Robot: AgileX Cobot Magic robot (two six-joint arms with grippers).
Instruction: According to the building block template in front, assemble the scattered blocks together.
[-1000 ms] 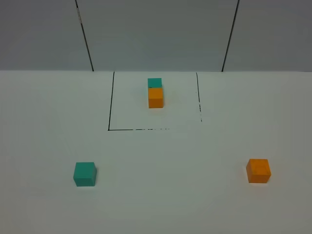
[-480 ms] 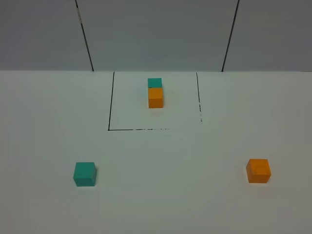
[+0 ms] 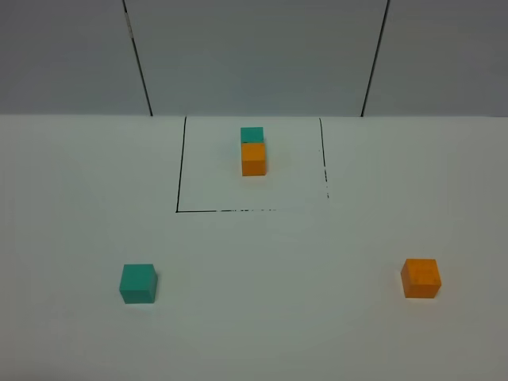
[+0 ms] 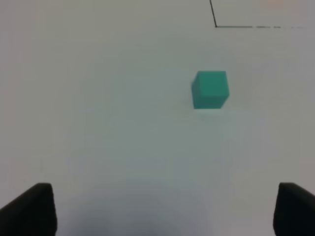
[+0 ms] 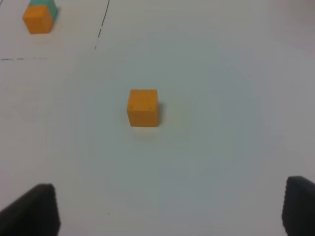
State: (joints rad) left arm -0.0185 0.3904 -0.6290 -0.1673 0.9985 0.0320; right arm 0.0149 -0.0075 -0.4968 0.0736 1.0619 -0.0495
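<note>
The template, a teal cube (image 3: 252,134) joined to an orange cube (image 3: 253,159), stands inside a thin black square outline (image 3: 180,165) at the back middle. A loose teal cube (image 3: 138,283) sits front left; it also shows in the left wrist view (image 4: 210,89). A loose orange cube (image 3: 421,278) sits front right; it also shows in the right wrist view (image 5: 143,107). My left gripper (image 4: 162,211) is open, well short of the teal cube. My right gripper (image 5: 170,211) is open, well short of the orange cube. Neither gripper shows in the exterior view.
The white table (image 3: 278,262) meets a grey panelled wall (image 3: 254,55) at the back. The template pair also shows in the right wrist view (image 5: 38,17). A corner of the outline shows in the left wrist view (image 4: 215,24).
</note>
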